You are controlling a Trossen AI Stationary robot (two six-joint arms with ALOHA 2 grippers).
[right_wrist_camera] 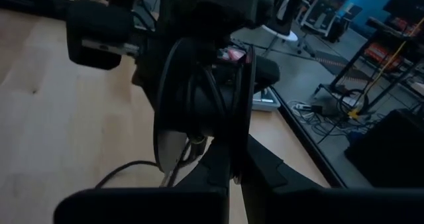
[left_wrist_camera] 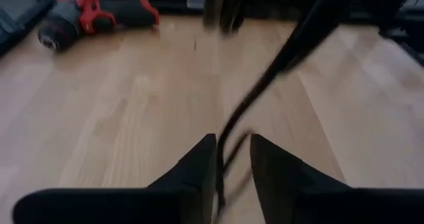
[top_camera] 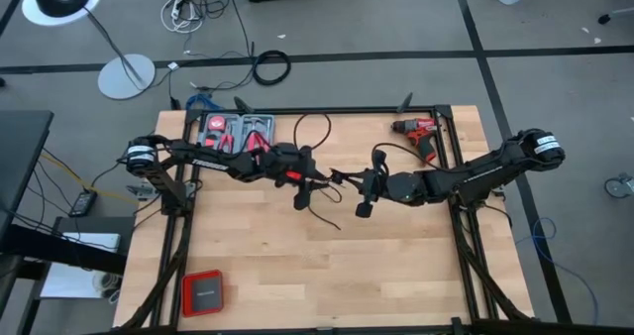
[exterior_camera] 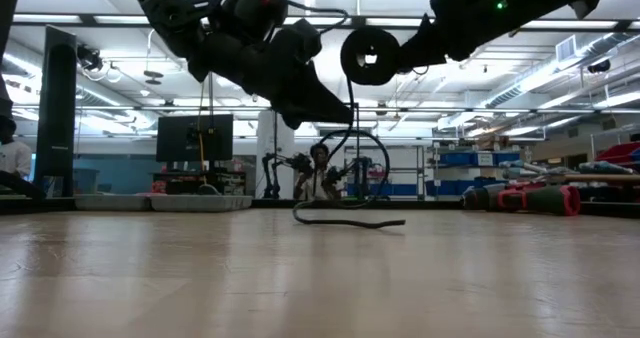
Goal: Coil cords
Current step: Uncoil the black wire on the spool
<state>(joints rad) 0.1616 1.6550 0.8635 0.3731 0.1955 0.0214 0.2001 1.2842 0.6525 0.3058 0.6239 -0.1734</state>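
1. High view: thin black cord (top_camera: 319, 172), one item, strung above the middle of the table (top_camera: 396, 266) between the two grippers; a loop rises toward the far edge and a loose tail lies on the wood nearer the front.
2. Low view: same cord (exterior_camera: 350, 221), hanging from the grippers in a round loop, its tail resting flat on the tabletop.
3. Left gripper (top_camera: 302, 191), reaching in from the left to the table's centre; in the left wrist view the cord (left_wrist_camera: 265, 85) runs down between its two fingers (left_wrist_camera: 199, 168), which stand narrowly apart around it; whether they pinch it cannot be told.
4. Right gripper (top_camera: 369, 184), reaching in from the right, just beside the left one; fingers pressed together on the rim of a black spool, which (right_wrist_camera: 218, 95) sits just ahead of them.
5. Red drill (top_camera: 421, 135), lying at the far right of the table.
6. Grey tool tray (top_camera: 236, 132), far left.
7. Red case (top_camera: 202, 293), near left corner.
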